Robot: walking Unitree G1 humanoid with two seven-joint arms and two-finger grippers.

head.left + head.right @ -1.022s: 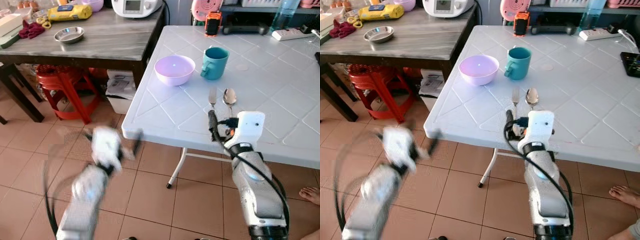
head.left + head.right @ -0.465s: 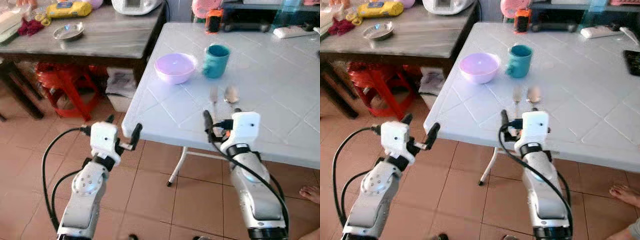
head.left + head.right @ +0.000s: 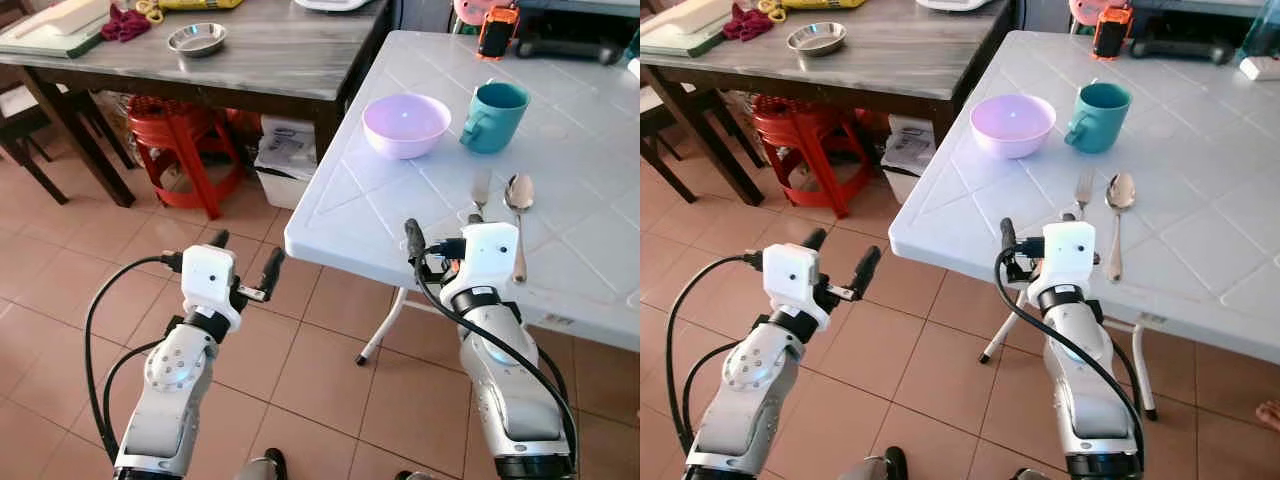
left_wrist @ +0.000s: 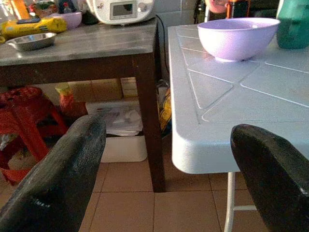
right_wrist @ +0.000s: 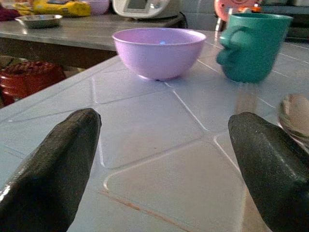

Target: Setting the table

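**Inspector A:** Terracotta floor tiles (image 3: pixel 60 270) run beneath two tables. At 1 o'clock in the head views stands the white plastic folding table (image 3: pixel 340 215); at 11 o'clock, the dark wooden table (image 3: pixel 270 60) with a grey top.

**Inspector B:** Items on the white table?

**Inspector A:** The lilac bowl (image 3: pixel 406 125) sits near the table's left edge. The teal mug (image 3: pixel 493 116) stands just beside it at 3 o'clock, handle turned toward the bowl. The fork (image 3: pixel 481 187) and spoon (image 3: pixel 516 210) lie side by side nearer the robot, at 5 o'clock from the mug, handles pointing toward the robot.

**Inspector B:** The grippers?

**Inspector A:** The right gripper (image 3: pixel 440 228) hovers at the near edge of the white table, just short of the fork; its fingers (image 5: pixel 53 164) are spread apart and hold nothing. The left gripper (image 3: pixel 243 257) hangs over the floor, off the table's near left corner, fingers (image 4: pixel 58 179) likewise parted and empty.

**Inspector B:** The wooden table?

**Inspector A:** A small steel dish (image 3: pixel 196 39) at its centre, a red cloth (image 3: pixel 123 22) at 10 o'clock from it. A red plastic stool (image 3: pixel 175 135) and a white storage box (image 3: pixel 285 165) sit underneath.
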